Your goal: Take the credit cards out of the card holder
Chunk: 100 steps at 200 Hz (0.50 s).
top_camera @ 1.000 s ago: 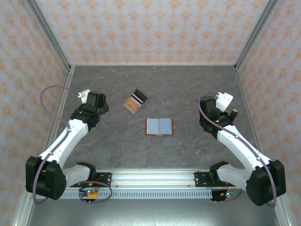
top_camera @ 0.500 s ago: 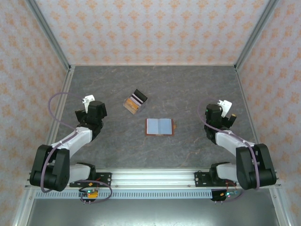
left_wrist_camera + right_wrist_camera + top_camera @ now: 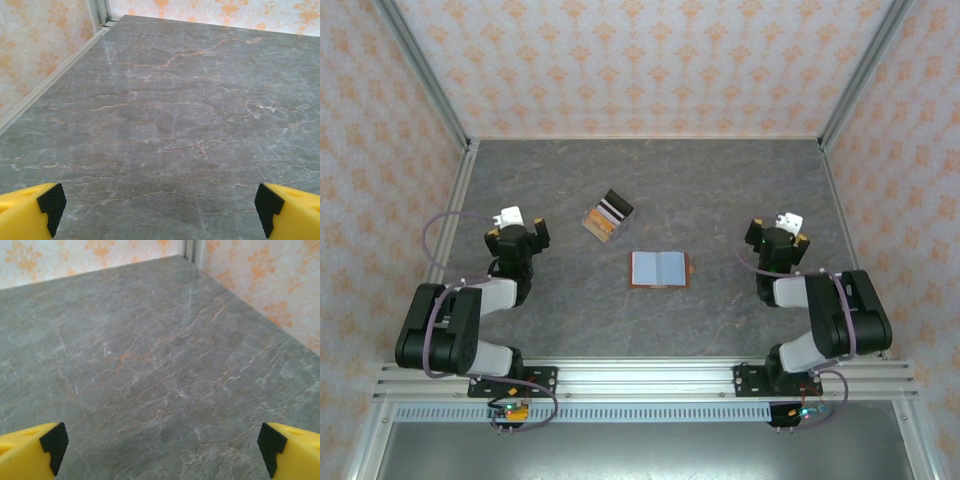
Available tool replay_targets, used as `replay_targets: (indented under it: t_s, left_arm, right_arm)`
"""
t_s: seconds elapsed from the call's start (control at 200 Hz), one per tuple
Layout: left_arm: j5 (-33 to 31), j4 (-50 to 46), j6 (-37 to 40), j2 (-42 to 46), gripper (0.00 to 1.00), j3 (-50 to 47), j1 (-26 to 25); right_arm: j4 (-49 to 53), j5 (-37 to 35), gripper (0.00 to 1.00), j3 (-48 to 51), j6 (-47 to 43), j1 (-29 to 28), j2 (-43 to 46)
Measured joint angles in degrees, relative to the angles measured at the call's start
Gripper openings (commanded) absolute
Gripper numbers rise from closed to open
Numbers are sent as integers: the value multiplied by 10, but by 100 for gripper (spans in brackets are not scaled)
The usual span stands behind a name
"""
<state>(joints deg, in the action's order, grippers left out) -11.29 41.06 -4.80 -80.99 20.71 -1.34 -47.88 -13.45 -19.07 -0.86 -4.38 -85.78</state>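
The card holder [image 3: 659,269] lies open and flat on the desk [image 3: 720,180], a little nearer than the middle and between the two arms. Its pale blue-grey inside faces up, with a reddish-brown rim showing along its right and near edges. Its long axis runs left to right across the desk. The fold crosses it from near to far and splits it into two like halves. Whether cards sit in its pockets is too small to tell. Beyond it and to the left, apart from it, sits a tan boxy object [image 3: 607,217] with black and white parts, turned at a slant.

Both arms are folded up close to their bases at the near edge, with the wrists aimed toward the far wall. The left gripper [image 3: 510,224] sits well to the left of the card holder and the right gripper [image 3: 781,228] well to the right. Neither touches anything.

The top view gives the layout, but the spread of the jaws is hard to judge there. In the left wrist view, yellow fingers with black pads [image 3: 51,206] stand at opposite bottom corners, spread wide over bare veined desk, with the left wall's foot rail [image 3: 55,75] slanting away. In the right wrist view the fingertips [image 3: 54,445] are spread just as wide, with a corner post [image 3: 192,250] ahead.
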Motion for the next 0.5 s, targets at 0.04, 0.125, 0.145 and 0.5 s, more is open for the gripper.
replay_targets:
  t_s: [0.04,0.125,0.145,0.5]
  left_arm:
    - [5,7,2,-8,100,0,0]
    - [10,14,4,-23,100,0,0]
    - [13,16,4,-27,100,0,0]
    - [6,21,19,-41,100,13,-16]
  right_arm:
    - [-1,8,100,0,-3,0,-6]
    - [1,18,100,-4,-7,0,-9]
    - [3,18,100,-7,-7,0,-9]
    - [17,26,100,-36,-7,5,-11]
